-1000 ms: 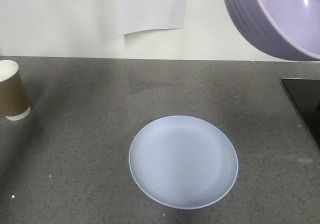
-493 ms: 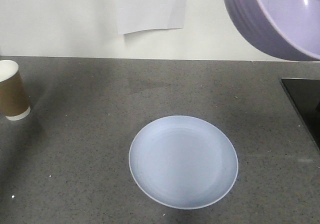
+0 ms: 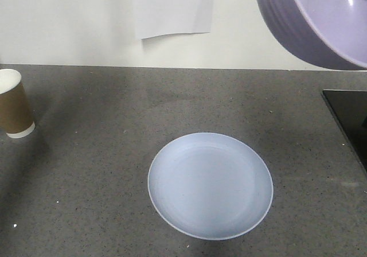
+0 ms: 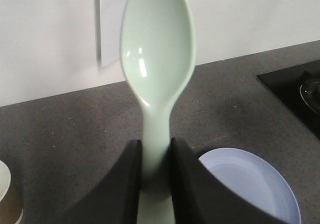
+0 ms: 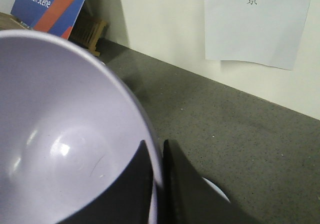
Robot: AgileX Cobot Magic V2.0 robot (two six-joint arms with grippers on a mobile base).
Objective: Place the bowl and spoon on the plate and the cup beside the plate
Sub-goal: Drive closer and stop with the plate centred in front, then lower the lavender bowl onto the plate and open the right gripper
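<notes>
The right jaws are pinching the bowl by its rim, holding it tilted in the air at 1 o'clock from the plate. The left jaws are clamping the spoon by its handle. The cup is standing well apart at 10 o'clock on the surface. The bowl is probably needing levelling, centring over the plate, and releasing only once seated.

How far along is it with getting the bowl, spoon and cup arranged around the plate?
Done: nothing placed; the plate is bare. In hand: left gripper pinches the spoon, right gripper clamps the bowl, both aloft. Remaining: set both on the plate, move the cup, far left, beside it.
</notes>
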